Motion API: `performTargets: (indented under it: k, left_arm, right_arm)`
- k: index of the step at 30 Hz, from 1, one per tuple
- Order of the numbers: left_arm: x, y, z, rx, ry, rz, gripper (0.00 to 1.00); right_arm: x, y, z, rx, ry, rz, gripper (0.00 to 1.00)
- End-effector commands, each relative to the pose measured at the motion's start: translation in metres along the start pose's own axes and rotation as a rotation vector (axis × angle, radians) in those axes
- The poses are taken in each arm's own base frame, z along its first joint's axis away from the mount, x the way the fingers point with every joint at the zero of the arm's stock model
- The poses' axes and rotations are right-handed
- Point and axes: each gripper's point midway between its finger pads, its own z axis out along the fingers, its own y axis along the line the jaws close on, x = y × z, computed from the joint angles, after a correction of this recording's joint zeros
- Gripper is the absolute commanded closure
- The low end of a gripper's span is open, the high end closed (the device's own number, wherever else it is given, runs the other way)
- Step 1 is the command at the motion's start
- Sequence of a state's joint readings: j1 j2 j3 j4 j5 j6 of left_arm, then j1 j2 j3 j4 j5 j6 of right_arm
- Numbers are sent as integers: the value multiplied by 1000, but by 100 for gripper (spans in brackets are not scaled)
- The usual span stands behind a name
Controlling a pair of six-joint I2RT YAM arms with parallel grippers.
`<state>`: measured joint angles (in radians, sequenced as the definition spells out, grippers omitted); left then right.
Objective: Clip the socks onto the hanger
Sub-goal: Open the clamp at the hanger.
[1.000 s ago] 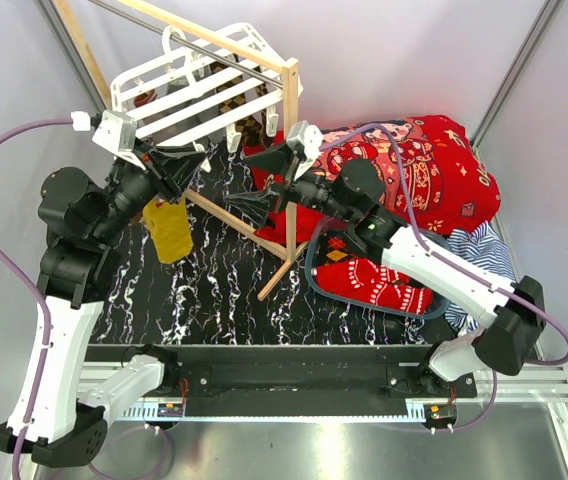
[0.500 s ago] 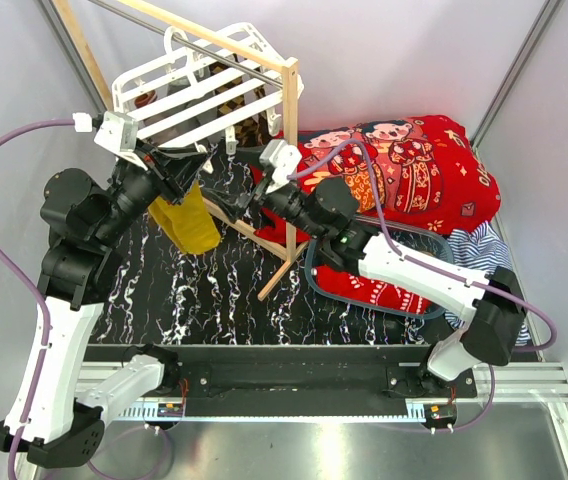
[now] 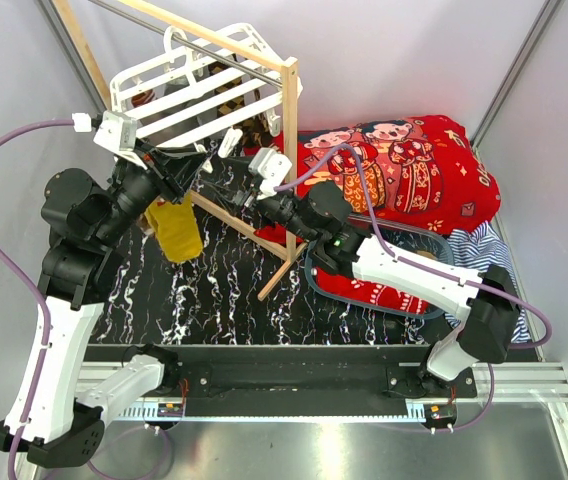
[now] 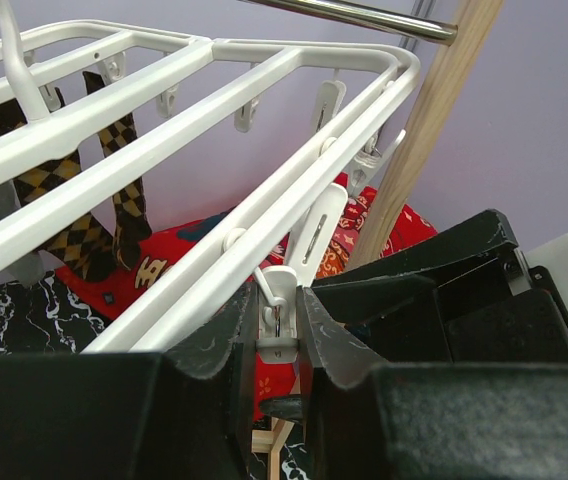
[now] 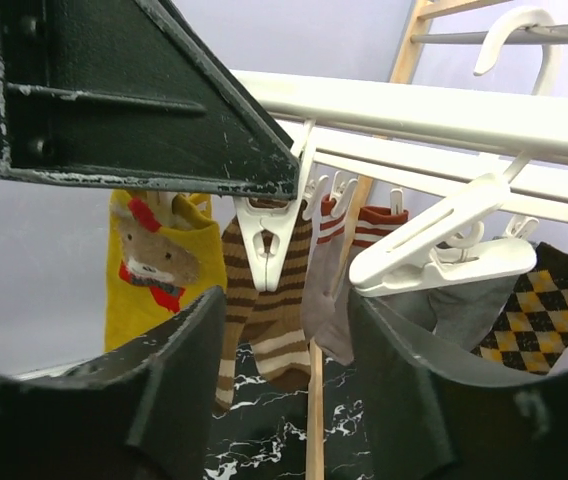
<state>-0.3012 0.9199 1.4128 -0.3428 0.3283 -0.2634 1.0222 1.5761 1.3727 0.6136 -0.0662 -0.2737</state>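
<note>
The hanger (image 3: 121, 95) hangs over the counter's (image 3: 224, 290) far-left corner, where the left gripper (image 4: 277, 322) squeezes its jaws nearly shut on a clip (image 4: 276, 345), likely to spread it for the mustard sock (image 3: 171, 228) dangling just below, while the right gripper (image 5: 284, 330) hovers alongside, half open and empty.

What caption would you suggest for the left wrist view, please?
Left gripper, jaws pinching a clip on the hanger; argyle socks hang behind.

Black marbled table (image 3: 214, 290), grey walls (image 3: 394, 50)
</note>
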Motion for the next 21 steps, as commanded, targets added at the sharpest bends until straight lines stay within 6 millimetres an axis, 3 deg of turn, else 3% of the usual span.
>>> performTargets:
  k: [1, 14, 21]
  left_arm:
    - [-9, -2, 1, 5, -43, 2, 91]
    - [-9, -8, 3, 42, -49, 1, 91]
    - [-10, -9, 4, 47, -55, -9, 91]
  right_arm:
    - [-34, 0, 8, -7, -89, 3, 45]
    - [-35, 6, 14, -39, -80, 13, 60]
    - [-39, 4, 13, -36, -88, 7, 76]
